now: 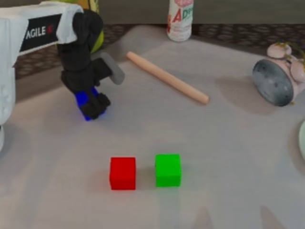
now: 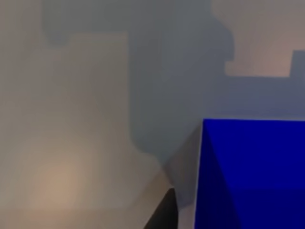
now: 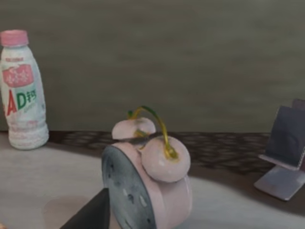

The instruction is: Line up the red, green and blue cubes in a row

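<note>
The red cube (image 1: 122,173) and the green cube (image 1: 167,170) sit side by side near the table's front, a small gap between them. The blue cube (image 1: 82,101) lies apart at the back left, mostly covered by my left gripper (image 1: 93,107), which reaches down over it. In the left wrist view the blue cube (image 2: 252,176) fills one corner, and one dark finger (image 2: 164,214) stands beside it with a thin gap, so the gripper is open around the cube. My right gripper (image 3: 90,214) is out of the top view, parked facing the alarm clock.
A wooden rolling pin (image 1: 167,77) lies diagonally at the back middle. A white drink bottle (image 1: 179,19) stands behind it. A pink alarm clock (image 1: 279,76) lies tipped at the right, a plate rim (image 1: 302,138) below it. A grey phone stand (image 3: 286,152) shows beyond.
</note>
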Robot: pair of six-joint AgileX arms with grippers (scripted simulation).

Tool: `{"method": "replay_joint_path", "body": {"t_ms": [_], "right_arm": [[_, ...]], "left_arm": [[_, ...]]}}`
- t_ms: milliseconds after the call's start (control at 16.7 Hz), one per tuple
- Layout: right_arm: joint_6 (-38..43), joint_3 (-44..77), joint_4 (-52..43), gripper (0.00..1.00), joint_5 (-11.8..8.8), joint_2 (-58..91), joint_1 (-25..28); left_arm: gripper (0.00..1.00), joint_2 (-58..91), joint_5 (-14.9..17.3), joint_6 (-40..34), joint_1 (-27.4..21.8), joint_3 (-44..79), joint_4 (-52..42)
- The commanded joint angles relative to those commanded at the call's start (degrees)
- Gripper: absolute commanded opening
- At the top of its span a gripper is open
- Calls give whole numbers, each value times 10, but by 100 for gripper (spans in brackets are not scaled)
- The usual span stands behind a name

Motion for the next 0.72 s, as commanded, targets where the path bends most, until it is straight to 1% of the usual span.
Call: {"method": "replay_joint_path", "body": {"t_ms": [240,300,720], "right_arm": [[0,0,0,100,0,0,0],[0,0,0,100,0,0,0],[0,0,0,100,0,0,0]], "left_arm": [[2,0,0,0,0,0,0],[0,0,0,0,0,0,0],[0,0,0,0,0,0,0]]}}
